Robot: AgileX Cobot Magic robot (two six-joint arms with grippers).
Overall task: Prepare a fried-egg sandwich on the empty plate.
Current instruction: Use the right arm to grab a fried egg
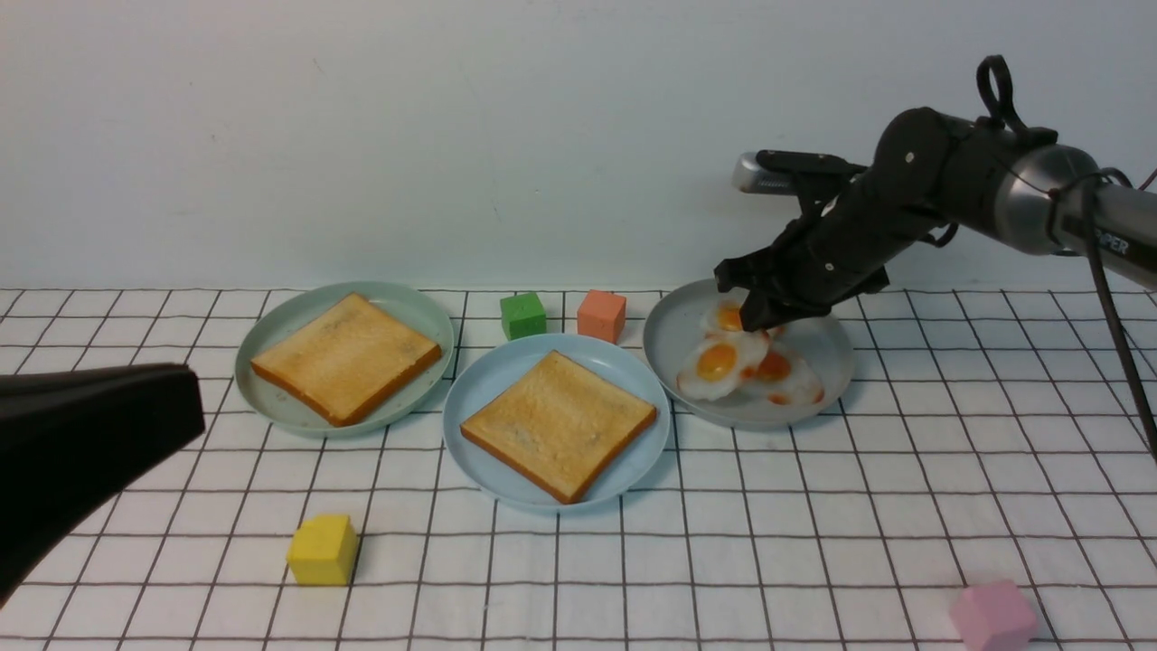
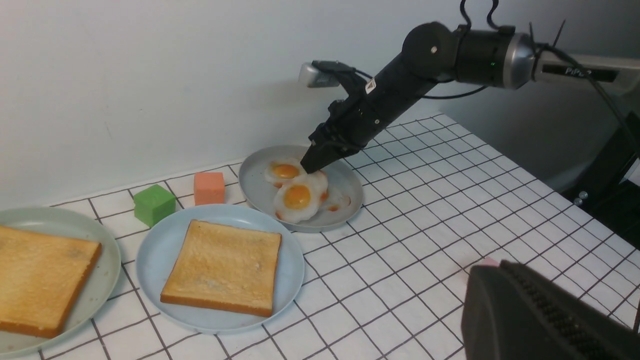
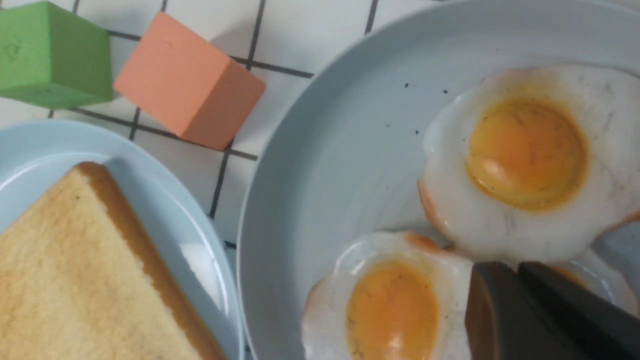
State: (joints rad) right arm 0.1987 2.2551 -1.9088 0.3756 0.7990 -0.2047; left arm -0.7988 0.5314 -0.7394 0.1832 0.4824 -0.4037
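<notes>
The checked table [image 1: 813,506] carries a pale green plate [image 1: 271,389], a light blue plate [image 1: 479,380], a grey plate [image 1: 664,334], and also a green cube [image 1: 523,316], orange cube [image 1: 601,316], yellow cube [image 1: 323,550] and pink cube [image 1: 992,617].

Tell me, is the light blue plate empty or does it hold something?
Not empty. One toast slice lies flat on the light blue plate, with nothing on top of it.

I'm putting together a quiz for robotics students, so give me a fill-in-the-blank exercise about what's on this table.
1. The light blue plate holds one slice of ____.
2. The fried eggs lie on the ____ plate.
3. The cube in front of the pale green plate is ____.
4. The end effector over the eggs belongs to the robot's ____ arm.

Missing words: toast; grey; yellow; right.
</notes>
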